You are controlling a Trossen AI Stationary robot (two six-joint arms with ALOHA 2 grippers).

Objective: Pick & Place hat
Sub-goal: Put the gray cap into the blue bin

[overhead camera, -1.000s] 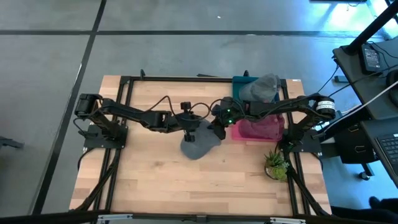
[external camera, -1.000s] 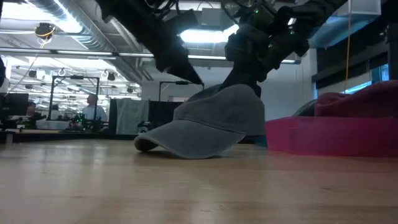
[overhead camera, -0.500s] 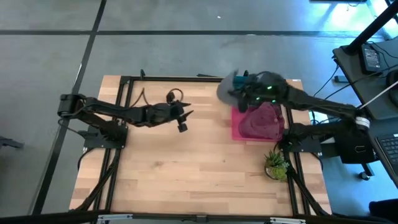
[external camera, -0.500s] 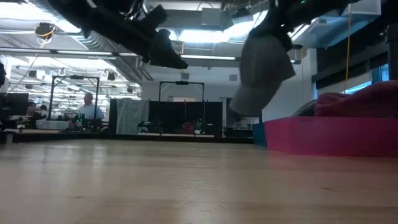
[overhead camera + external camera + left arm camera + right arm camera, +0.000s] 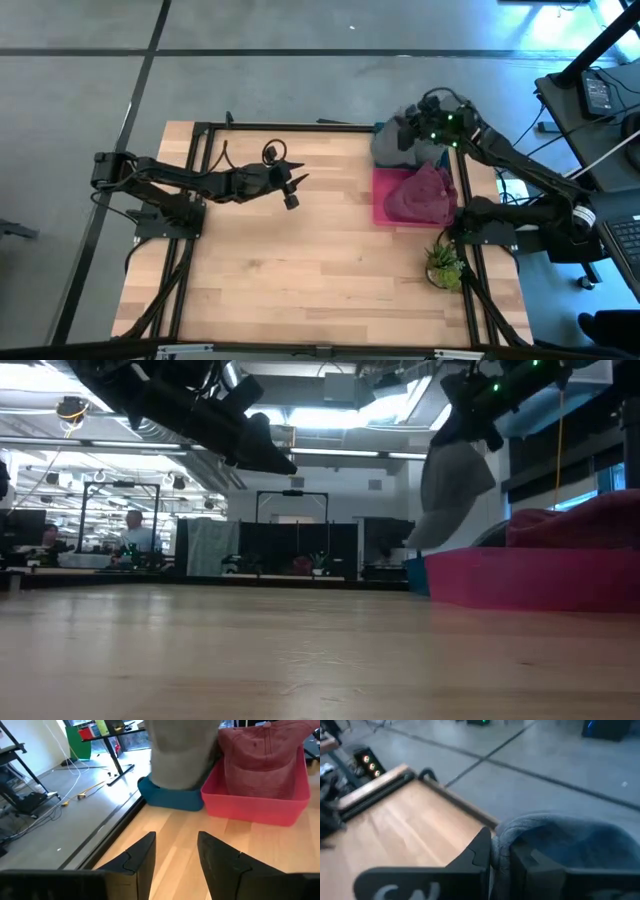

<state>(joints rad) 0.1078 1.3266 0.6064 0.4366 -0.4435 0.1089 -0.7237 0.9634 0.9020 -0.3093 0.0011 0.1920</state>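
**Grey hat rides to the blue bin**

The right gripper (image 5: 418,128) is pinching the grey hat (image 5: 395,145) and holding it up in the air. In the right wrist view its two fingers are squeezed tight on the cloth. The hat hangs over the blue bin (image 5: 172,798), up at about 1 o'clock on the table (image 5: 300,290). In the low view the hat (image 5: 452,485) dangles above the bins and touches nothing.

This looks like the carrying step, almost done. Next the right arm should go down a little over the blue bin and let go, so the hat drops inside.

The left gripper (image 5: 290,188) waits in the air near the middle of the table, a bit toward 10 o'clock. Its fingers (image 5: 142,862) are a little way apart and hold nothing.

Just beside the blue bin, toward 3 o'clock, is a pink bin (image 5: 380,200) with a red hat (image 5: 420,192) in it. The grey hat must not land there. A small plant (image 5: 442,265) stands at 4 o'clock, well away. Nothing blocks the way down.
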